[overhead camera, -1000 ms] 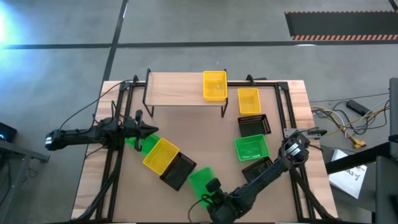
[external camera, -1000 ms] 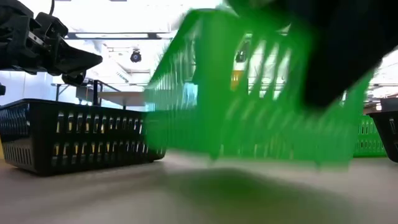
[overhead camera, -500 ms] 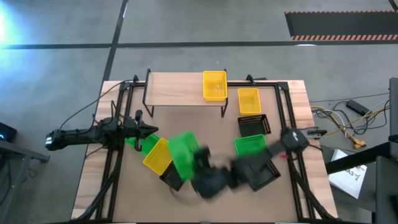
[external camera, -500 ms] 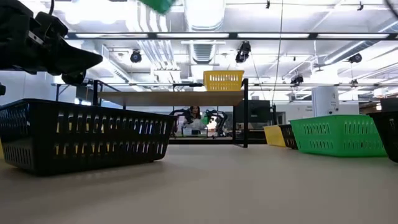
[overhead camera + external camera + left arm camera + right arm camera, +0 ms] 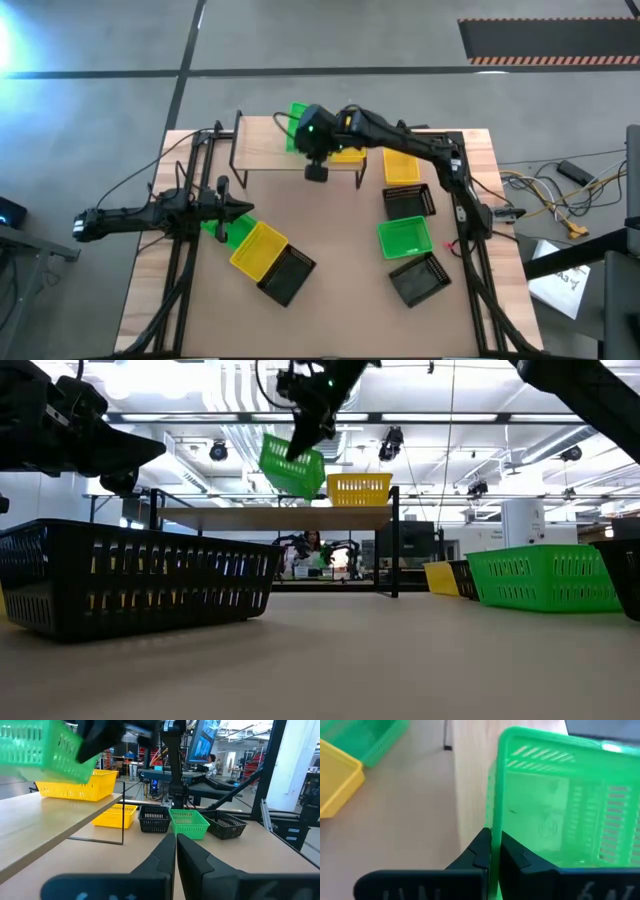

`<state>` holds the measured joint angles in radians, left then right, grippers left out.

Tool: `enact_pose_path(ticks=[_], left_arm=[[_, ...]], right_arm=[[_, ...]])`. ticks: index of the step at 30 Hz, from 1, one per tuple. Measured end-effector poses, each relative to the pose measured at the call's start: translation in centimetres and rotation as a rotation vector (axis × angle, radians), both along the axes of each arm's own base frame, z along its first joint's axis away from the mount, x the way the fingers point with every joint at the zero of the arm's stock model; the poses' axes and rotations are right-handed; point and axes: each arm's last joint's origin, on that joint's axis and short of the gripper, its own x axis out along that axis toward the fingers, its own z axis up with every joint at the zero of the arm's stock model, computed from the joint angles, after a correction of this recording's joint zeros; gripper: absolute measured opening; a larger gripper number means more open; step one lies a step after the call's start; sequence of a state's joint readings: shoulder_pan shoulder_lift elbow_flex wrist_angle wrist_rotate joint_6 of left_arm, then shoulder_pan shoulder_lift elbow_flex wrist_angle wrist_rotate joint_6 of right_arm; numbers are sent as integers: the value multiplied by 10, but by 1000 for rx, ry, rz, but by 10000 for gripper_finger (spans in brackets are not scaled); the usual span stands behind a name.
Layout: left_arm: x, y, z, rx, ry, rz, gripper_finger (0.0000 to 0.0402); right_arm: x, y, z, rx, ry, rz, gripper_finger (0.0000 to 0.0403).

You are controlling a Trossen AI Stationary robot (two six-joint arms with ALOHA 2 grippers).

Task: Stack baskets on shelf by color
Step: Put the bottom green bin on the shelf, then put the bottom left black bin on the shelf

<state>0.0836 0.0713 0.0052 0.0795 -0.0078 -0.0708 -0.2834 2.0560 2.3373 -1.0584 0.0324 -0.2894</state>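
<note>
While clamped shut, right pincer [image 5: 492, 851] grips green basket [image 5: 555, 805] wall

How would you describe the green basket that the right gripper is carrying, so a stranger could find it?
Find the wooden shelf at the table's far edge. Above it, left of the yellow basket, the right gripper holds a green basket by its rim. It is the only basket in the air, and it is tilted.

Right pincer [image 5: 494, 851] clamped, arm outstretched; left pincer [image 5: 176, 851] closed
</note>
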Motion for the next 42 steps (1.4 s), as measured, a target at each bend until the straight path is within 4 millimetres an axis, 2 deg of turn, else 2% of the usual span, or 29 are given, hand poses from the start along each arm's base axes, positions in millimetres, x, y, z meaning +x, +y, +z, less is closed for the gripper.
enact_pose_path(ticks=[7,13,17,23,28,31,35,38,42], left_arm=[[0,0,0,-1,-2,0,0],[0,0,0,-19,-3,0,0],[0,0,0,-36,-4,-1,0],[0,0,-1,-37,2,-1,0],[0,0,-1,-39,8,-1,0],[0,0,-1,-38,3,-1,0],[-1,-1,4,-32,-34,-11,0],[0,-5,12,-20,-21,-48,0],[2,-13,31,20,-31,-126,0]], right_arm=[[1,-6,-22,-8,73,21,9],[1,-11,-42,-89,161,-45,12],[0,-11,-40,-94,154,-44,36],[0,-10,-37,-87,142,-58,96],[-9,-1,-18,-88,99,-63,123],[-14,21,3,-89,39,-42,119],[-17,75,14,-78,2,58,99],[-20,127,1,-60,27,167,82],[-33,204,-33,-36,43,258,57]])
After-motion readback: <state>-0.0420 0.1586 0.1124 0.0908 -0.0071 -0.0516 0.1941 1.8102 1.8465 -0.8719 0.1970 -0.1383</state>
